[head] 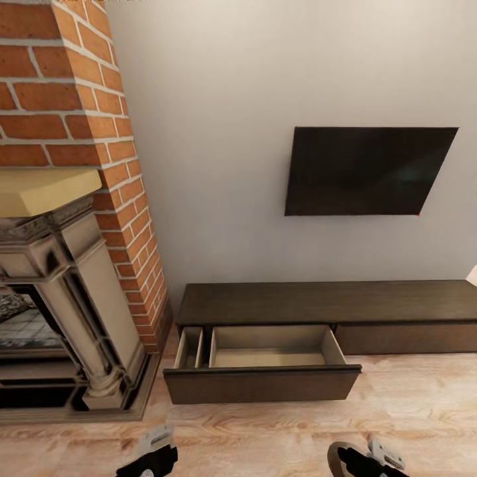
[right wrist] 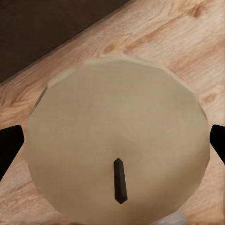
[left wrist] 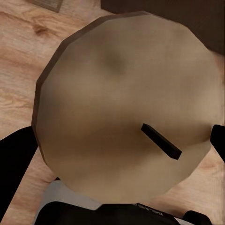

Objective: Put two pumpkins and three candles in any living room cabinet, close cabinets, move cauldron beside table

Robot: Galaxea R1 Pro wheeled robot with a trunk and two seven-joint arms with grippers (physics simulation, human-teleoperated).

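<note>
Brickwork of a red chimney breast [head: 79, 112] fills the left of the head view, with a stone-coloured fireplace [head: 73, 291] and its pale mantel below it. Just right of the fireplace, against the plain wall, runs the cabinet [head: 318, 301], long, low and dark brown; its leftmost front [head: 262, 384] is pulled out over the wooden floor [head: 417, 404], showing a pale interior split into a narrow compartment on the left and a wide one on the right, both bare. The fronts farther right sit flush. A dark television [head: 368, 171] hangs on the wall above the cabinet's right half. At the bottom edge of the head view, left gripper [head: 151, 457] shows only partly, and right gripper [head: 368, 460] carries a tan rim at its tip. In the left wrist view, a candle [left wrist: 122, 108] sits between the dark fingers [left wrist: 14, 164], its round tan top and short black wick facing the camera, floor beneath and a dark cabinet face at one corner; the left fingers grasp it at both sides. In the right wrist view, a second candle [right wrist: 117, 145] with upright wick sits likewise between the fingers [right wrist: 9, 145], grasped at both sides, above floor beside the dark cabinet face.
</note>
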